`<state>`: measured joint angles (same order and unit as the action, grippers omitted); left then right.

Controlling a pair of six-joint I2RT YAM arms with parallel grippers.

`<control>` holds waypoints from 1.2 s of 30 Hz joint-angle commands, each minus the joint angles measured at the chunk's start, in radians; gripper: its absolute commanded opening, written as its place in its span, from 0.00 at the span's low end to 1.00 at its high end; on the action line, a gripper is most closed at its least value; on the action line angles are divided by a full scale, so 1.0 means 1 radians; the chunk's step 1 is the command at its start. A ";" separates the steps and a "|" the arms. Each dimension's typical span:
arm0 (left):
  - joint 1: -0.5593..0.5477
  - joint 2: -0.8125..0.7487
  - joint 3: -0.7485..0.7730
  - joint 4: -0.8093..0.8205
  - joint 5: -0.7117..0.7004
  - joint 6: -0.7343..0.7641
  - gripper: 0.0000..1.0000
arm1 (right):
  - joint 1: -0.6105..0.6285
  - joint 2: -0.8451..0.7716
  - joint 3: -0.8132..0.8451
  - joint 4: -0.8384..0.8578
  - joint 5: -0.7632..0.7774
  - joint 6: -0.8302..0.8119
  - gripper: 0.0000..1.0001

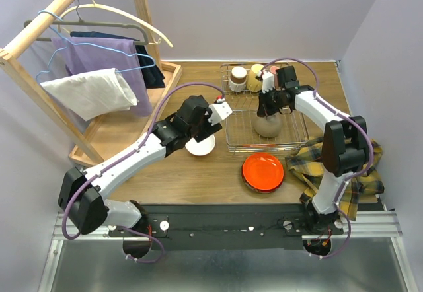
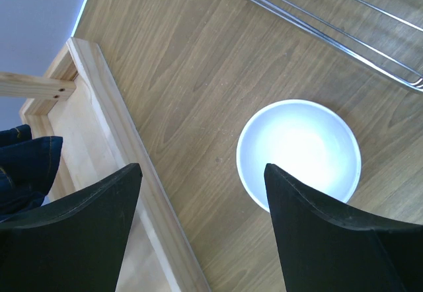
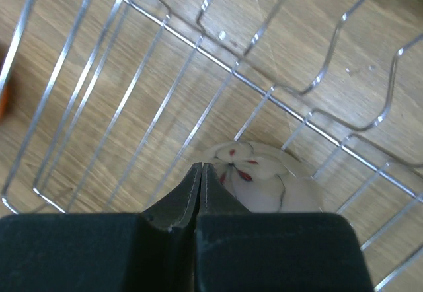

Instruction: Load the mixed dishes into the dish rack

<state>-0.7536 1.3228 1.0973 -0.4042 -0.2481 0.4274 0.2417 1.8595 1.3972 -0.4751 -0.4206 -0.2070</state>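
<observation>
At least four pieces are already being held by the rack [image 1: 284,148]: a pale mug, a yellow mug and a pink mug at its far end, and an upturned beige bowl [image 1: 268,127] with a red flower pattern nearer its front. At least two pieces are being left outside. A white bowl [image 1: 200,145] is sitting on the surface [image 1: 198,180] just beside the rack's left wall, and an orange dish [image 1: 262,172] is lying in front of the rack, near the plaid cloth [image 1: 344,166]. The left end effector [image 2: 201,170] is being held released above the surface, the white bowl lying just beyond its right finger and not yet grasped. The right end effector [image 3: 201,173] is being held clenched on nothing over the beige bowl inside the rack. The loading is being judged as roughly half done.
</observation>
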 commanded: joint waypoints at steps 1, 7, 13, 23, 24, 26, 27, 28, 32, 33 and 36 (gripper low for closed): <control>0.019 -0.002 -0.002 -0.015 -0.014 0.037 0.84 | -0.004 -0.071 -0.033 -0.066 0.094 -0.080 0.06; 0.071 0.137 0.133 -0.205 0.023 0.008 0.84 | -0.002 -0.126 -0.079 -0.115 0.181 -0.106 0.06; 0.099 0.179 0.136 -0.209 0.026 0.028 0.84 | -0.007 -0.189 -0.084 -0.135 0.261 -0.138 0.06; 0.097 0.136 0.171 -0.191 0.009 0.059 0.84 | -0.010 -0.289 -0.075 -0.191 0.197 -0.151 0.08; 0.096 0.130 0.199 -0.197 0.016 0.065 0.84 | -0.012 -0.302 -0.057 -0.189 0.171 -0.144 0.13; 0.094 0.096 0.231 -0.220 0.071 0.097 0.84 | -0.010 -0.341 -0.043 -0.200 0.057 -0.160 0.21; 0.088 0.081 0.251 -0.222 0.088 0.109 0.84 | -0.007 -0.355 -0.038 -0.203 0.021 -0.170 0.25; 0.083 0.063 0.259 -0.222 0.105 0.119 0.84 | 0.002 -0.368 -0.040 -0.195 -0.033 -0.195 0.36; 0.056 -0.054 0.291 -0.254 0.147 0.129 0.85 | 0.074 -0.413 -0.017 -0.218 -0.099 -0.305 0.52; 0.057 -0.074 0.303 -0.263 0.171 0.113 0.84 | 0.094 -0.413 -0.010 -0.230 -0.112 -0.333 0.54; 0.057 -0.166 0.332 -0.301 0.219 0.074 0.84 | 0.197 -0.404 0.014 -0.261 -0.139 -0.396 0.56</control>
<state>-0.6926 1.2823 1.3754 -0.6361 -0.1352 0.5304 0.3222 1.4570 1.3628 -0.6640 -0.4412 -0.4694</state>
